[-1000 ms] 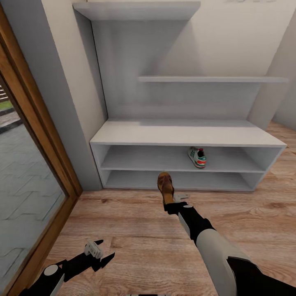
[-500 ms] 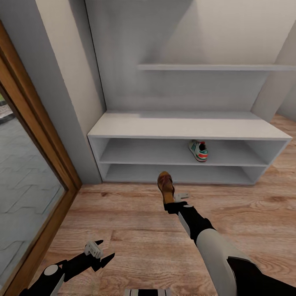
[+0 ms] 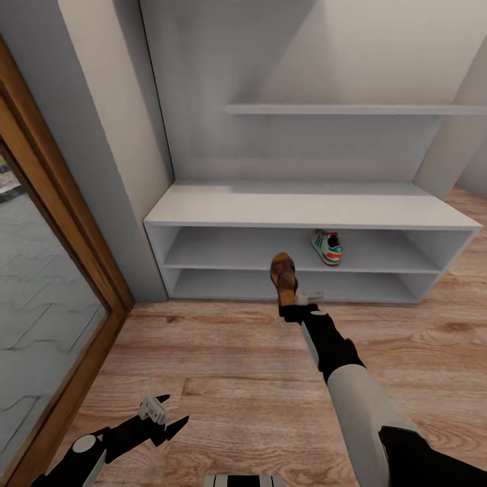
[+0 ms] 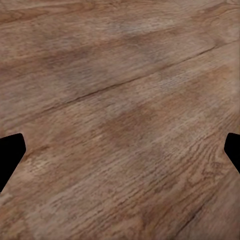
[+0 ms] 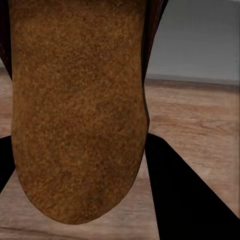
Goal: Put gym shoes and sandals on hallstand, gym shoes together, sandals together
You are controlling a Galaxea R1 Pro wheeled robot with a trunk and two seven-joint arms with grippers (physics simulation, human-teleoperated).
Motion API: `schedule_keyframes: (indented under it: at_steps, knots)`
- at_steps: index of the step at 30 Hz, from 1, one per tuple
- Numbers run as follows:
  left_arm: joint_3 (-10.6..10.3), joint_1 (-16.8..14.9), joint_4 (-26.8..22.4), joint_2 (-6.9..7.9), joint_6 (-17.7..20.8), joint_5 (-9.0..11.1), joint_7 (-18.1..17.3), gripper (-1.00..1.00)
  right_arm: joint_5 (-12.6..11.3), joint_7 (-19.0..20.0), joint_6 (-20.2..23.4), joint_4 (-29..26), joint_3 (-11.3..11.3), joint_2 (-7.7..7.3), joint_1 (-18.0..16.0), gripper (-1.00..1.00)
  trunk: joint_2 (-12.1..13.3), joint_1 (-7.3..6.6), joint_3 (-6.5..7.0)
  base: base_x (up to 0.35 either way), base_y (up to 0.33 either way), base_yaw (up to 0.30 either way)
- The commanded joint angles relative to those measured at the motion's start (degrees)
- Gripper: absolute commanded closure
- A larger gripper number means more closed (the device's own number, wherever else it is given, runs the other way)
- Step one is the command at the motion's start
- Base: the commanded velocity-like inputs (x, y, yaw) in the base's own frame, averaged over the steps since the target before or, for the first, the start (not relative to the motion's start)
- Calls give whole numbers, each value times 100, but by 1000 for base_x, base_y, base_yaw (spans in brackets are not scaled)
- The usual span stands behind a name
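A brown sandal (image 3: 284, 276) is held off the floor in the right gripper (image 3: 292, 306), whose fingers are closed on its heel end; the toe points toward 12 o'clock, at the front edge of the hallstand (image 3: 311, 211). In the head view the sandal is seen overlapping the divider between the two open shelf levels, though whether it has entered either level cannot be told. In the right wrist view the tan footbed of the sandal (image 5: 77, 110) is seen lengthwise between the dark fingers (image 5: 185, 195), with the floor and the grey rack front beyond.

One gym shoe (image 3: 327, 247) is set on the upper open shelf, at about 1 o'clock from the sandal and near it, heel outward. The bench top above it is backed by a tall panel with a higher shelf.

The left gripper (image 3: 164, 425) is held low at 7 o'clock, well apart from the rack, its fingers spread wide over the wood-plank corridor floor (image 3: 223, 365) with nothing between them. A wood-framed glass door (image 3: 61, 270) is seen at 9 o'clock.
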Motion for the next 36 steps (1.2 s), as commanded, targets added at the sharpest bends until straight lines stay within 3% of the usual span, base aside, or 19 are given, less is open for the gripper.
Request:
schedule_keyframes:
  at_steps: [1,10,20,36]
  knots:
    - [14,-6,0,-2,-27,-27,-18,-100,20,3,116,-44,-27,7,-3,100,-2,-1,-5,53,0,0]
    - [14,-20,0,-18,-25,-21,-18,-100,20,14,174,-45,-29,7,4,100,-2,-1,-5,142,83,0]
    - [14,-21,0,-28,-28,-21,-18,-100,20,6,176,320,-24,7,5,100,-2,-1,-5,11,8,0]
    - [14,-28,0,-28,-34,-21,-23,-100,20,5,184,326,-38,7,6,100,-2,-1,-6,0,0,1]
